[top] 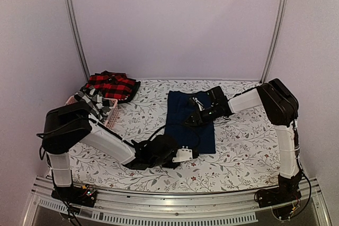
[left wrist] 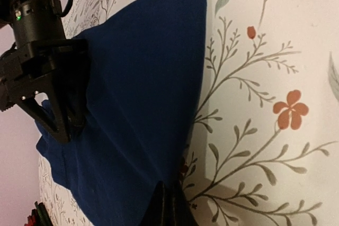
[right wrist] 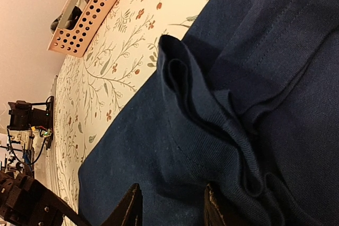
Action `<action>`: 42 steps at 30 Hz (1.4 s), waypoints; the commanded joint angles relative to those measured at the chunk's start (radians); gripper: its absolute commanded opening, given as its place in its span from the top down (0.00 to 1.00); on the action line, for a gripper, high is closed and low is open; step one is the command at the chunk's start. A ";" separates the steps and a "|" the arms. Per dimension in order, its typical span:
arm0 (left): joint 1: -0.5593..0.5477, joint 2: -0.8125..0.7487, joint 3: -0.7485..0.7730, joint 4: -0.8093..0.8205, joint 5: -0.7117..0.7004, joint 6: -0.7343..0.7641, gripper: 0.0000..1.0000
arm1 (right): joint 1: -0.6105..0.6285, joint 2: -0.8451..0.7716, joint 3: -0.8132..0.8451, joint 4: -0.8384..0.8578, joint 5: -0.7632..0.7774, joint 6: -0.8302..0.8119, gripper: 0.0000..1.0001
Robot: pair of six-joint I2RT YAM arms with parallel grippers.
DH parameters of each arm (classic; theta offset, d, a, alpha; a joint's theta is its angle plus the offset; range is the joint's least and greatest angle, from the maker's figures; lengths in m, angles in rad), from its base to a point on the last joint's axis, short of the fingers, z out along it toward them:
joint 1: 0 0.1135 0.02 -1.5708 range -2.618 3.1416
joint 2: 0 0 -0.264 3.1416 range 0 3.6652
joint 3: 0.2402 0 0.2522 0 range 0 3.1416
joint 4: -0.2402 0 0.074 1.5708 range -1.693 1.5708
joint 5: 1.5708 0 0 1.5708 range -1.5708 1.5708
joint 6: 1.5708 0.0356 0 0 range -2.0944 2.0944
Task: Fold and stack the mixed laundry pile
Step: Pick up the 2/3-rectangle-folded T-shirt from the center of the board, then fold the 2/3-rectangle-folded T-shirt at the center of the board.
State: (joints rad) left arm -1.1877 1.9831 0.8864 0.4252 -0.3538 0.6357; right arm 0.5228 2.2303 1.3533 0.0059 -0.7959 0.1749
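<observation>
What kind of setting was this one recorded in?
Probably a lab data-collection booth, not a home: plain walls with aluminium frame posts, a floral-covered table, and a metal mounting rail along its near edge.

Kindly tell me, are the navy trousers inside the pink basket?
No, the navy trousers lie spread on the table, apart from the pink basket.
</observation>
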 commanded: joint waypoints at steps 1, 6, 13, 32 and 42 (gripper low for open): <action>-0.057 -0.128 0.013 -0.197 0.049 -0.072 1.00 | 0.039 0.008 -0.088 -0.063 0.035 -0.013 0.61; -0.106 -0.253 0.016 -0.405 0.110 -0.197 1.00 | 0.111 -0.095 -0.240 -0.040 0.001 -0.010 0.59; -0.145 -0.411 0.061 -0.623 0.242 -0.324 1.00 | 0.150 -0.275 -0.339 -0.077 -0.058 -0.016 0.52; -0.024 -0.430 0.291 -0.779 0.298 -0.278 1.00 | 0.259 -0.088 -0.239 -0.074 -0.066 -0.066 0.67; 0.048 -0.410 0.316 -0.793 0.329 -0.233 1.00 | 0.307 -0.240 -0.332 -0.072 -0.096 0.000 0.54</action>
State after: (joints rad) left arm -1.1679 1.5791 1.1877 -0.3622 -0.0551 0.3771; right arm 0.8337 2.0434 1.0325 0.0479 -0.9344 0.1654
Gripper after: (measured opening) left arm 0.006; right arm 0.392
